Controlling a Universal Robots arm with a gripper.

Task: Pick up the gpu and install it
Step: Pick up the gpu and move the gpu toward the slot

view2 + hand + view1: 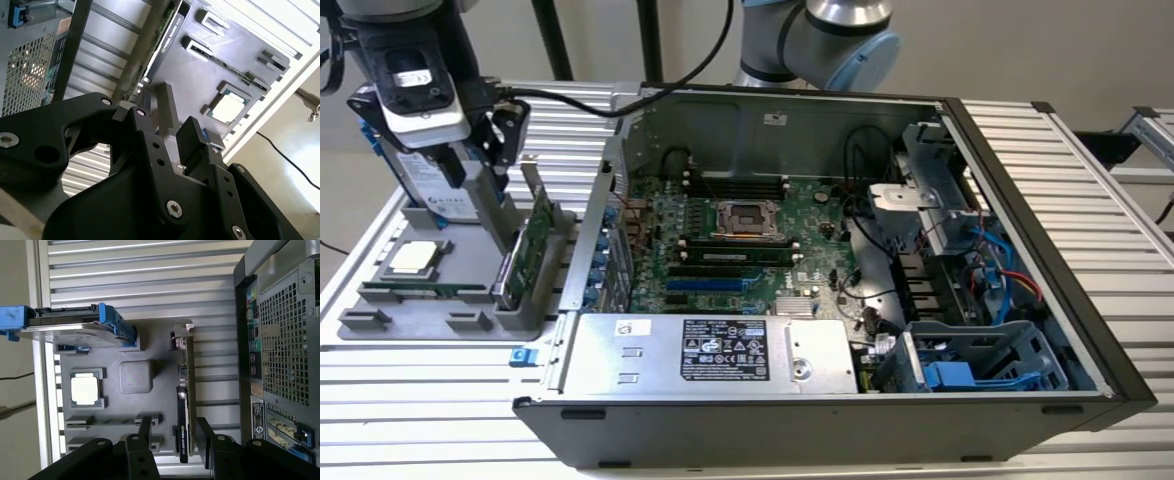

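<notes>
The black two-fingered pincer (174, 429) hung with its fingers apart over the flat green-and-black gpu card (183, 400). The card stood on edge in the grey moulded holder (112, 412), beside the open black computer case (280, 340). A good grasp likely needed the fingers centred squarely across the card's thickness. The card's lower edge was hidden, and contact could not be judged.

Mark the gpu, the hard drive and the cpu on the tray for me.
gpu (183, 432): first wrist view, on its black shroud edge.
hard drive (65, 329): first wrist view, on its silver body.
cpu (85, 390): first wrist view, middle of its metal lid.
</notes>
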